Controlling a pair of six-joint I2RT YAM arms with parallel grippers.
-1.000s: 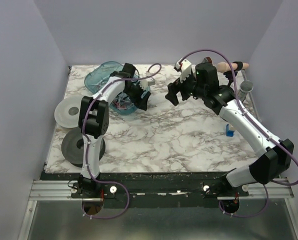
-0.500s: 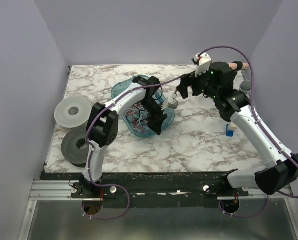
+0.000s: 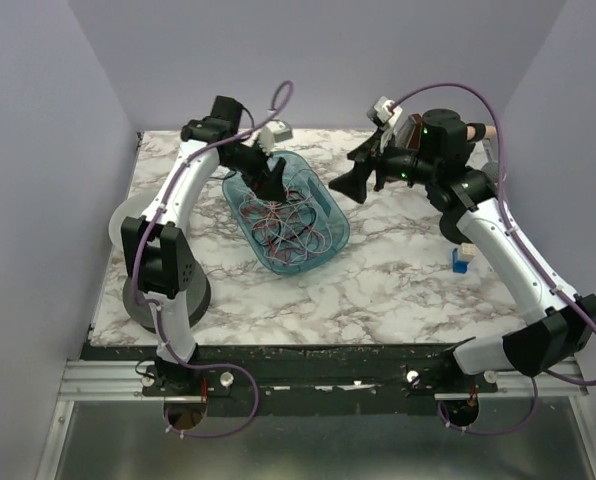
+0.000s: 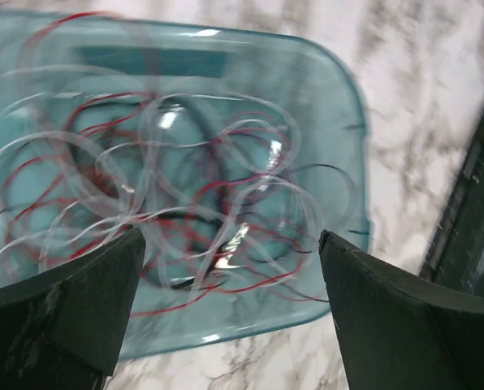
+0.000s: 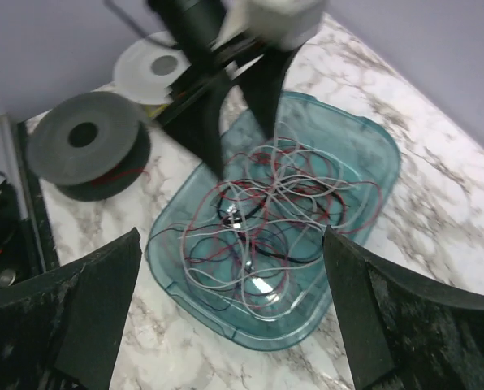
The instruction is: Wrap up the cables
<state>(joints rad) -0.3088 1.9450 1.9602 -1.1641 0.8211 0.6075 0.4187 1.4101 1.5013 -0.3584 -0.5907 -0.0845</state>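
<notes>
One teal tub (image 3: 339, 234) holds all the cables (image 3: 294, 226), a loose tangle. The left gripper (image 4: 230, 237) hangs above it, fingers apart and empty. The right gripper (image 5: 231, 236) is wide apart and empty.

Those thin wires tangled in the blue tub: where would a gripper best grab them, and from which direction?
Probably from straight above, pinching where several loops cross near the middle of the cables. They lie loose and fairly flat in the tub, whose raised walls block any sideways approach. A crossing should gather more strands than one lone loop.
</notes>
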